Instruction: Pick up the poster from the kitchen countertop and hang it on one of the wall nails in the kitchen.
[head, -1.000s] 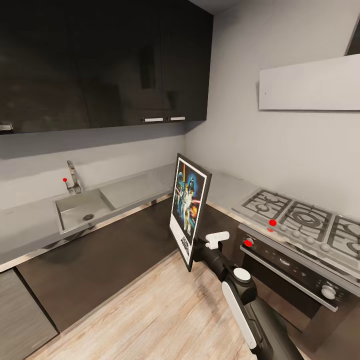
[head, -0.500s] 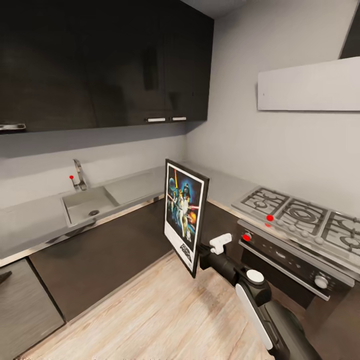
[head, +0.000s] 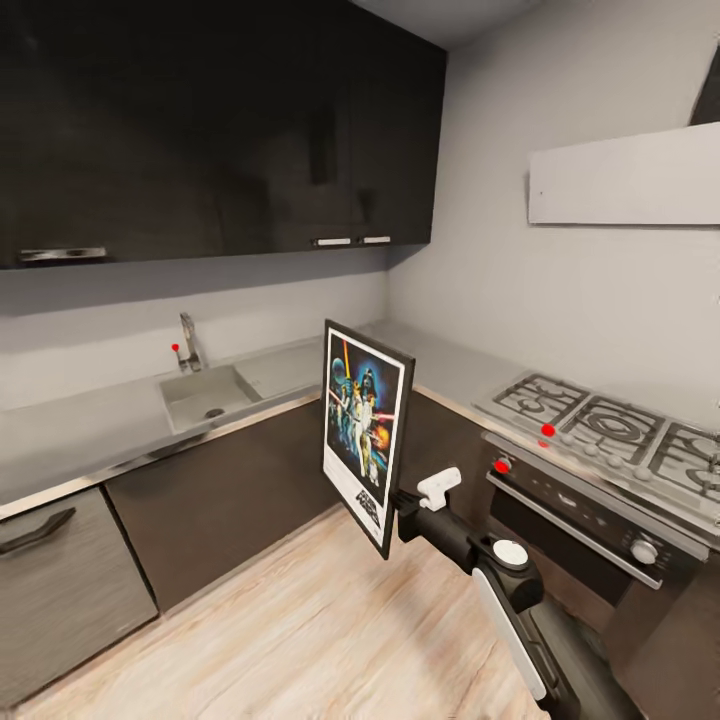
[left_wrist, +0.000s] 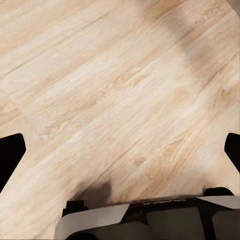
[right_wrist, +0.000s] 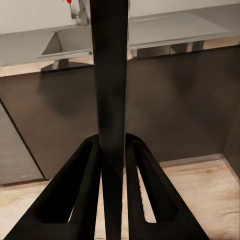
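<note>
Corner kitchen: pale grey kitchen countertop (head: 100, 425) running in an L over dark brown cabinets, sink (head: 208, 395) and tap on the far left run, gas hob (head: 600, 425) and oven on the right run, dark wall cupboards above, pale wood floor in the middle.

Poster (head: 362, 432) off the counter and carried in mid-air over the floor, near the inner corner of the L, between sink and hob. Right gripper (head: 398, 512) clamped on the lower right edge of the black frame; right wrist view confirming both dark fingers (right_wrist: 82, 190) pressed to either side of the frame's thin edge (right_wrist: 111, 100). Left gripper (left_wrist: 120, 145) hanging over bare floor, finger tips wide apart, holding nothing.

Step in hand, at a guess: transport toward a wall nail, none yet identifiable. Best done slowly, wrist kept level, since a low, one-sided grip leaves a tall lever above the fingers and invites swinging or slipping. Worth keeping the top edge away from the wall cupboards and the frame away from the hob knobs when turning.

Long axis close to vertical, top leaning slightly right, toward the arm's side. Printed face turned toward the near left, logo strip at the bottom, so right way up for hanging.
</note>
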